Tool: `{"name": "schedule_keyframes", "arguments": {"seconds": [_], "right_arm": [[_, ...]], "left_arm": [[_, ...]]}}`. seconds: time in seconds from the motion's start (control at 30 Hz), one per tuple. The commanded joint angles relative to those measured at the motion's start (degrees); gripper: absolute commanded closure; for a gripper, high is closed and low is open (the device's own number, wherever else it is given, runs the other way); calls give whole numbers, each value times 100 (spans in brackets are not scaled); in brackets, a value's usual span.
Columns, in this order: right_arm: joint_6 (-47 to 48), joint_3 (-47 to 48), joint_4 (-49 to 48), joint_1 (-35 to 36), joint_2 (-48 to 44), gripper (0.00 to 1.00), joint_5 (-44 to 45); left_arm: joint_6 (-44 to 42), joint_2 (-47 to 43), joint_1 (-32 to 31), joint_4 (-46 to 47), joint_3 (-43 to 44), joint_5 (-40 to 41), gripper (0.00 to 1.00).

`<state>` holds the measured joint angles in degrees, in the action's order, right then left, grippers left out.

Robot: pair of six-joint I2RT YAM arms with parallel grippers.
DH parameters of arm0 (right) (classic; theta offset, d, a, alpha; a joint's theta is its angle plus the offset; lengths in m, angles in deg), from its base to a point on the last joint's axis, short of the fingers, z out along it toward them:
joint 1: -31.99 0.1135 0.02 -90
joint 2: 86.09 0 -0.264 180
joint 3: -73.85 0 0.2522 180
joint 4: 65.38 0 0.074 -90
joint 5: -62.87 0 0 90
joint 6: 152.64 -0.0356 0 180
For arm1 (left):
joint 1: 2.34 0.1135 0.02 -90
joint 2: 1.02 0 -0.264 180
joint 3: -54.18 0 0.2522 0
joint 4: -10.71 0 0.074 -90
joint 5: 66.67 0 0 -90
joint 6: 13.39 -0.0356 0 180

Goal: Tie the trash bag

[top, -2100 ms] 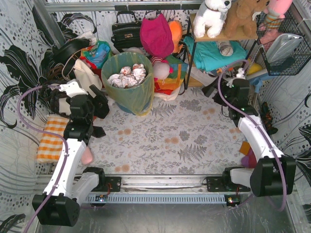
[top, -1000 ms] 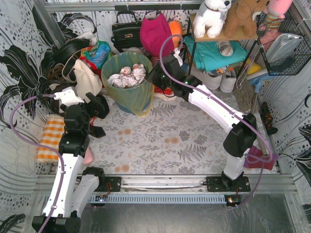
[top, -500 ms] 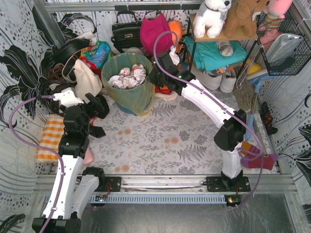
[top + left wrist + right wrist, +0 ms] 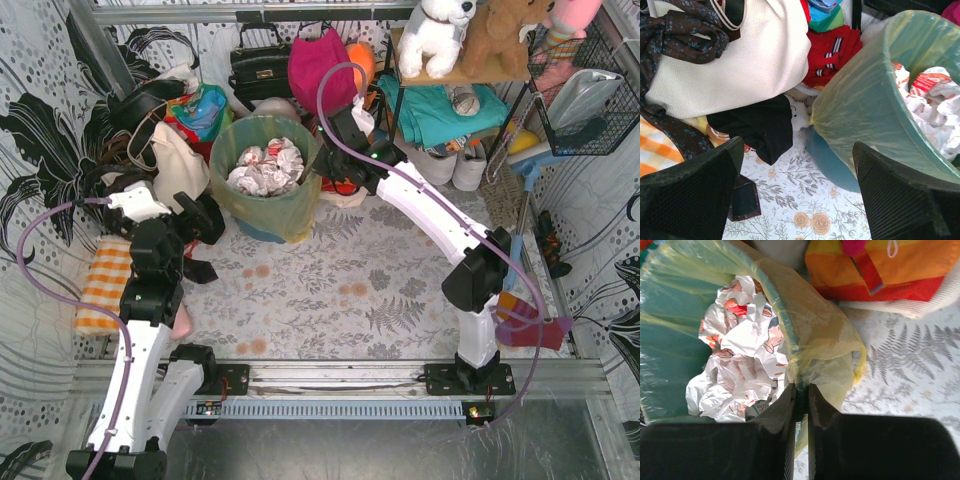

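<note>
**No legible writing in view**

Nothing can be read in any of the three views. The crumpled paper (image 4: 747, 360) inside the trash bag (image 4: 825, 340) carries printed patches of red, orange and dark blue. They form no letters or numbers that can be made out. The red garment (image 4: 832, 47) just beside the bag shows only white and dark stripes, with no wording. The black handbag (image 4: 260, 65) at the far wall has a small metal fitting on its front, too small to tell whether it bears a brand.
</note>
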<state>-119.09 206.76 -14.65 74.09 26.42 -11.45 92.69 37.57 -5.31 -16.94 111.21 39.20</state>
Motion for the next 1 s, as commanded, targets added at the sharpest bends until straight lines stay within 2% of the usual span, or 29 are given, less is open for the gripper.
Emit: {"name": "schedule_keyframes", "arguments": {"seconds": [0.0, 0.13, 0.3, 0.6, 0.7, 0.77, 0.8, 0.83, 0.87, 0.97], "right_arm": [[527, -4, 760, 26, -650, 100, 51], [989, -645, 838, 26, -1321, 100, -166], [1538, -1523, 931, -22, -2168, 100, -457], [2682, -2278, 1375, -497, -3063, 100, -1870], [2927, -2294, 1691, -641, -3126, 100, -2125], [3092, -2283, 1974, -664, -3100, 100, -2165], [3128, -2301, 2044, -665, -3097, 100, -2169], [3142, -2333, 2084, -668, -3105, 100, -2187], [3161, -2361, 2101, -666, -3123, 100, -2205], [3181, -2418, 2155, -663, -3154, 100, -2236]], "left_arm": [[171, 89, -11, -175, 352, -44, 2], [282, 313, -11, -815, 1045, -392, 2], [212, 791, -11, -1597, 1989, -1201, 2], [248, 1641, -125, -2676, 3084, -3161, 3], [175, 1868, -564, -3159, 3359, -3104, 4], [175, 1988, -1127, -3386, 3466, -3104, 4], [158, 2052, -1380, -3484, 3500, -2788, 6], [251, 2126, -1640, -3594, 3543, -2437, 18], [335, 2184, -1873, -3682, 3568, -2224, 23], [506, 2334, -2428, -3815, 3575, -1899, 32]]}}
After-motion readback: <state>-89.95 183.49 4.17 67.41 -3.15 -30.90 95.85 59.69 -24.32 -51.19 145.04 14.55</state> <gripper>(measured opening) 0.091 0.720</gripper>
